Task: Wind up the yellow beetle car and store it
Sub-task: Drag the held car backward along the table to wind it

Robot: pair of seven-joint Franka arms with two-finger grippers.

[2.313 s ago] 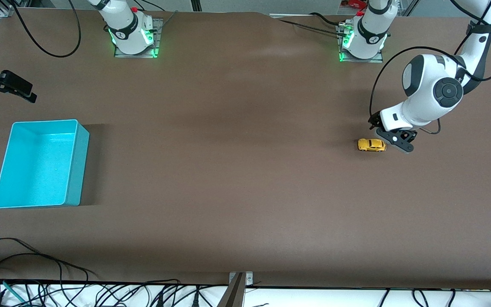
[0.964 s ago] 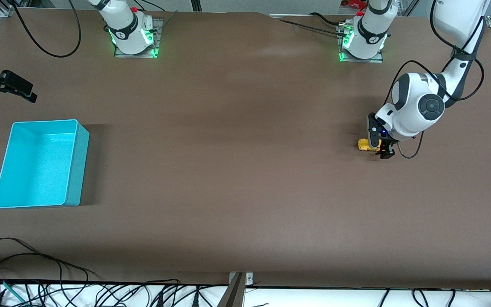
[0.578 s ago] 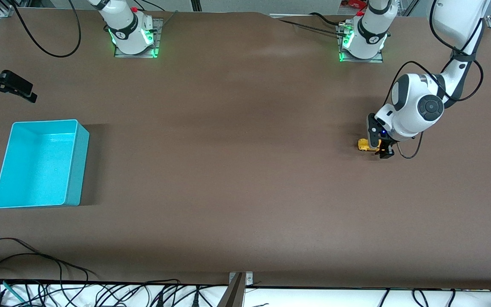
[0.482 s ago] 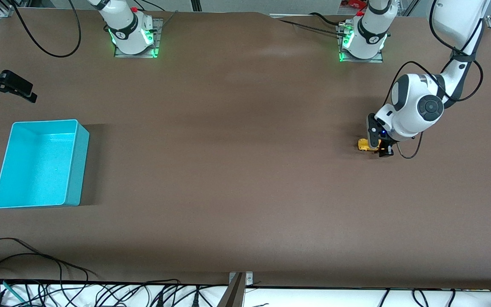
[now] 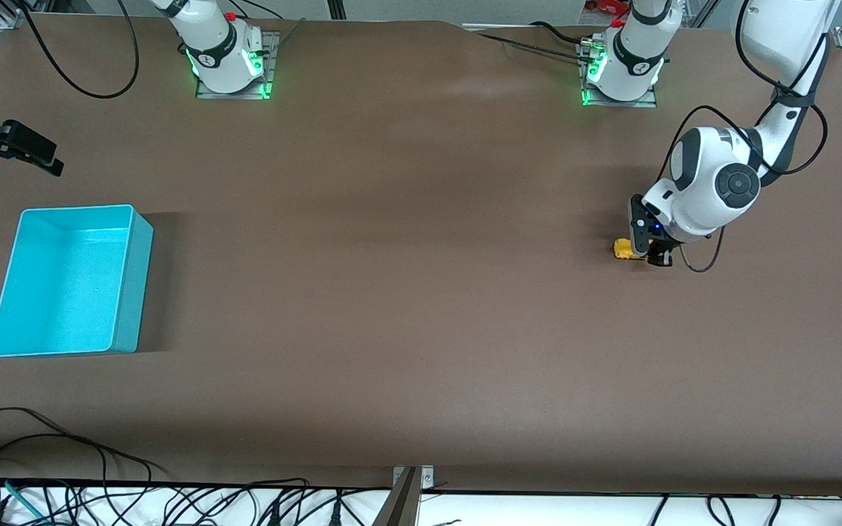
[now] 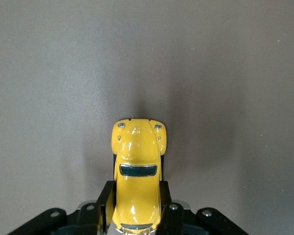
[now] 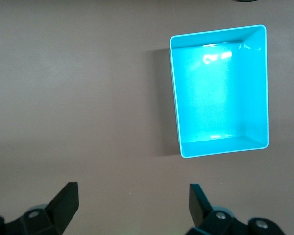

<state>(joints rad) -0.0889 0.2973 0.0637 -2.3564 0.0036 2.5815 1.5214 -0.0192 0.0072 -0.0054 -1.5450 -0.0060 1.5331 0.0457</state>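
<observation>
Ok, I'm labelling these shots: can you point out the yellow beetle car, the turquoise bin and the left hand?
yellow beetle car [image 6: 136,169]: left wrist view, on its roof.
turquoise bin [image 5: 142,277]: front view, on its outer side wall.
left hand [image 5: 647,252]: front view, between its fingertips, shut on the car.

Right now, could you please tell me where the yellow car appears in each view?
Front view: car on the table toward the left arm's end, clamped in the left end effector.
Left wrist view: car between the fingers.
Right wrist view: not in it.
Shared landmark: the left end effector.
</observation>
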